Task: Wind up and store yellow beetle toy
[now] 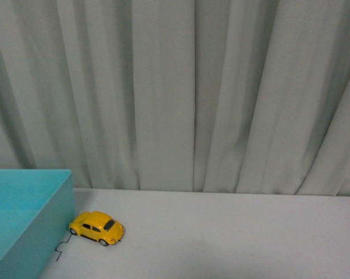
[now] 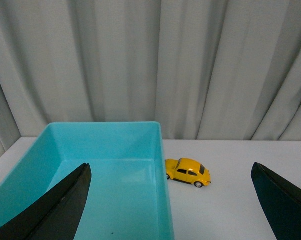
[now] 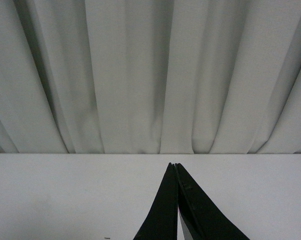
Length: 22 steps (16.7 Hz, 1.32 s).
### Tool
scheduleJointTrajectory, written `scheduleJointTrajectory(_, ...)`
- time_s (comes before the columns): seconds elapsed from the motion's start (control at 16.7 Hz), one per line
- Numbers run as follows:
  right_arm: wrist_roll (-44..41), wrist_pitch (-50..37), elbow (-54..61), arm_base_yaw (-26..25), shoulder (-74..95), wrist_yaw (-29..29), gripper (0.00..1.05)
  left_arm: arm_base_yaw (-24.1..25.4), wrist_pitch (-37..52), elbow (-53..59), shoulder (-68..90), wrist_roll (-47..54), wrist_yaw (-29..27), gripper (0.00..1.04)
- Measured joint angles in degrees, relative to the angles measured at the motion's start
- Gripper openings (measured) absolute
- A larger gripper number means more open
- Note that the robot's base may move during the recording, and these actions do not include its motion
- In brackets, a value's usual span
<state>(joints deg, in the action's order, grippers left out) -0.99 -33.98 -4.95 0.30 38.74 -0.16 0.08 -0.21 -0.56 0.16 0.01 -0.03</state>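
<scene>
The yellow beetle toy (image 1: 97, 227) stands on the white table, its end touching the wall of a turquoise box (image 1: 59, 204). The left wrist view also shows the toy (image 2: 188, 172) beside the box's wall (image 2: 162, 175). My left gripper (image 2: 170, 187) is open; its two black fingers (image 2: 60, 207) frame the view well short of the toy, with nothing between them. My right gripper (image 3: 174, 164) is shut with nothing in it, its tips over bare table. Neither arm shows in the front view.
A small dark bent wire (image 1: 61, 249) lies on the table beside the box, in front of the toy. A grey curtain (image 1: 192, 93) hangs behind the table's far edge. The white tabletop (image 1: 233, 238) stretches to the right of the toy.
</scene>
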Motion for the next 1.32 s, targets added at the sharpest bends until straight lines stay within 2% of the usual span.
scheduleJointTrajectory(0.24,0.1,5.7,2.3,0.0,-7.6,0.0,0.02,0.0,0.0,0.0,0.0,0.0,0.0,0.98)
scheduleJointTrajectory(0.3,0.1,2.7,4.0,0.0,-8.2,0.0,0.02,0.0,0.0,0.0,0.0,0.0,0.0,0.98)
scheduleJointTrajectory(0.9,0.2,19.5,4.4,0.0,-24.2,0.1,0.02,0.0,0.0,0.0,0.0,0.0,0.0,0.98)
scheduleJointTrajectory(1.32,0.2,22.3,4.4,0.0,-27.1,0.1,0.02,0.0,0.0,0.0,0.0,0.0,0.0,0.98)
